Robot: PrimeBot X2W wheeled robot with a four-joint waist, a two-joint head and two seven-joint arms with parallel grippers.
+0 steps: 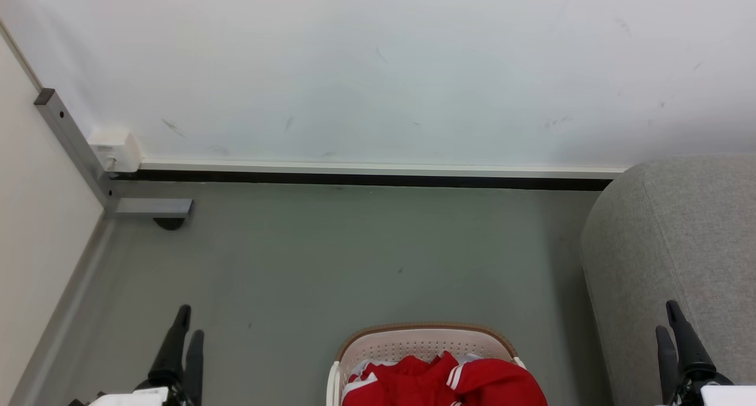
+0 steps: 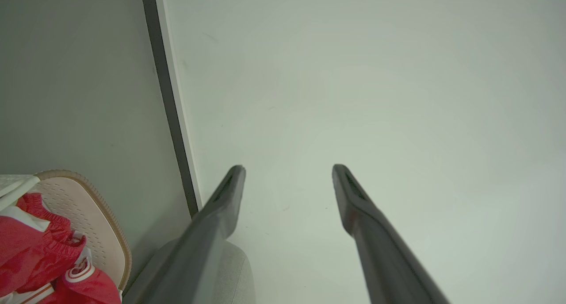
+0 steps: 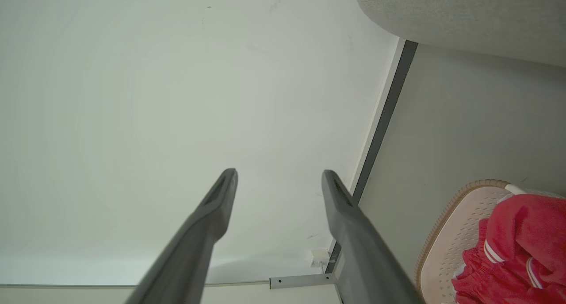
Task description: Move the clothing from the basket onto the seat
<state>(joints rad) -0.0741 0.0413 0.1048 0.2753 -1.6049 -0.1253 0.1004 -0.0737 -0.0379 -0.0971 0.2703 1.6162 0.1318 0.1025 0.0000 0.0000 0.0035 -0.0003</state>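
Red clothing [image 1: 440, 382] lies heaped in the cream basket [image 1: 413, 342] on the floor [image 1: 354, 258], near us at centre. To its right stands the grey seat [image 1: 679, 246]. Our left fingers [image 1: 174, 341] and right fingers [image 1: 685, 335] are spread apart, holding nothing.

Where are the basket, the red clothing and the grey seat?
basket [image 1: 422, 342]: head view, on its perforated back wall.
clothing [image 1: 496, 387]: head view, on the plain red fabric at the heap's right.
seat [image 1: 679, 240]: head view, on its rounded grey side.
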